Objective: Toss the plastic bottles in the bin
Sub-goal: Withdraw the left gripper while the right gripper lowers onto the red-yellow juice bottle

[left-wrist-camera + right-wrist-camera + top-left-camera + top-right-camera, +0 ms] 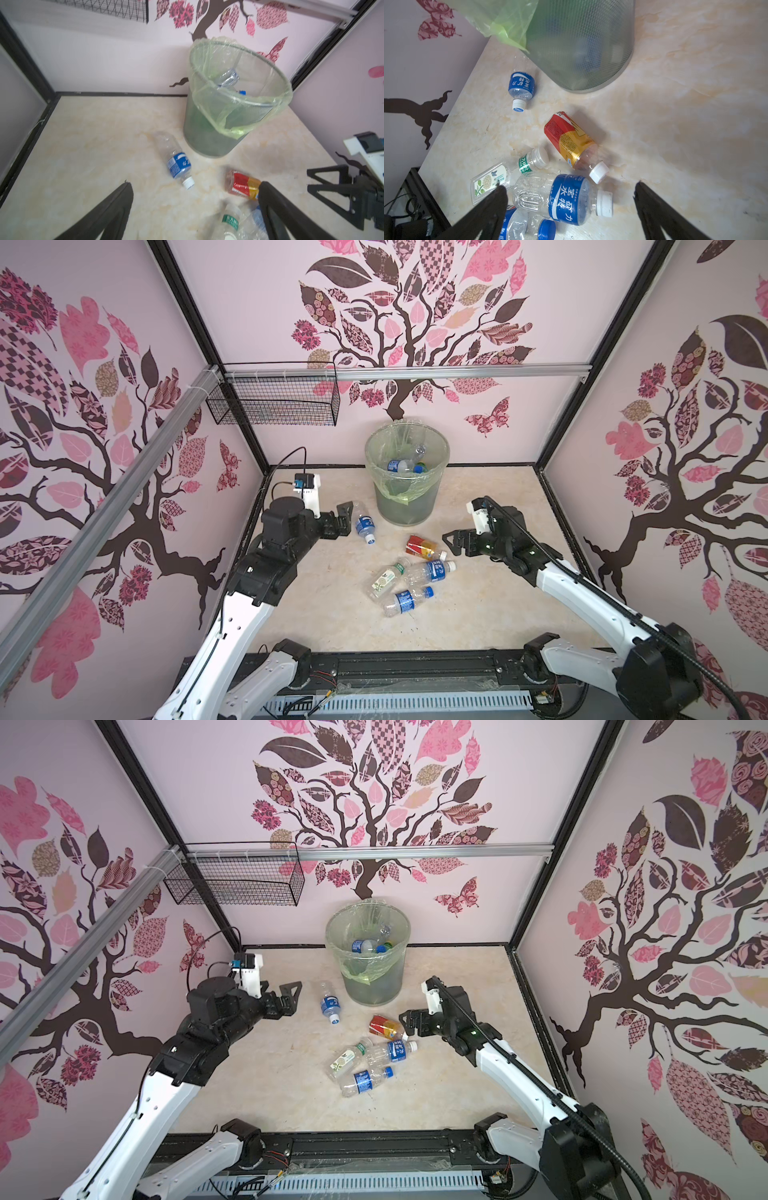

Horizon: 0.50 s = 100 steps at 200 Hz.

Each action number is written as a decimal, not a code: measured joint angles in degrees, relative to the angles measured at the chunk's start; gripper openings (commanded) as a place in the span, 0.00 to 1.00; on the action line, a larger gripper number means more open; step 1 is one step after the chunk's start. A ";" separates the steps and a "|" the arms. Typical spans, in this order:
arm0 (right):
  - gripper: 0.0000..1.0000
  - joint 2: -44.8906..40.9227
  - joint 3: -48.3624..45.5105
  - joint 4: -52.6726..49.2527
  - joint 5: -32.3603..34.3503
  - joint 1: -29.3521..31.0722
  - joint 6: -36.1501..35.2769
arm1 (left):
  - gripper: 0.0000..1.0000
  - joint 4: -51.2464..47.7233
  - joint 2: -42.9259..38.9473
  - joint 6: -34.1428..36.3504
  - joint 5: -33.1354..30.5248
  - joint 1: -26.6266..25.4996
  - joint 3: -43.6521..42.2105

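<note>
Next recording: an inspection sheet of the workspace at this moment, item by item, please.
Surface: beige marbled tabletop, no spills seen.
Job's things: bin upright, green liner, several bottles inside; five on the tabletop: lone bottle beside the bin; red-yellow bottle, green-labelled bottle, white-capped bottle and blue-capped bottle clustered.
Clutter: nothing seen.
End effectors: left end effector open, empty, next to lone bottle; right end effector open, empty, near red-yellow bottle.
Cables: black cable loops above left wrist; black conduit along right arm; loose wires at front rail.
Surroundings: tree-patterned walls; black wire basket on back rail.
</note>
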 measured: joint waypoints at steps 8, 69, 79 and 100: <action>0.95 2.16 1.03 -0.02 0.28 1.40 -1.22 | 0.98 -0.59 -2.10 -0.04 -0.42 0.00 -2.75; 0.93 17.14 6.82 0.07 1.95 4.83 -6.78 | 0.98 -3.21 -10.45 -0.74 -0.72 0.00 -12.41; 0.93 18.67 7.41 0.20 2.27 4.79 -7.06 | 0.98 -3.15 -10.67 -0.85 -0.66 0.00 -12.41; 0.94 21.75 8.09 1.81 2.60 4.74 -7.69 | 0.98 -3.15 -10.58 -1.07 -0.55 0.00 -12.41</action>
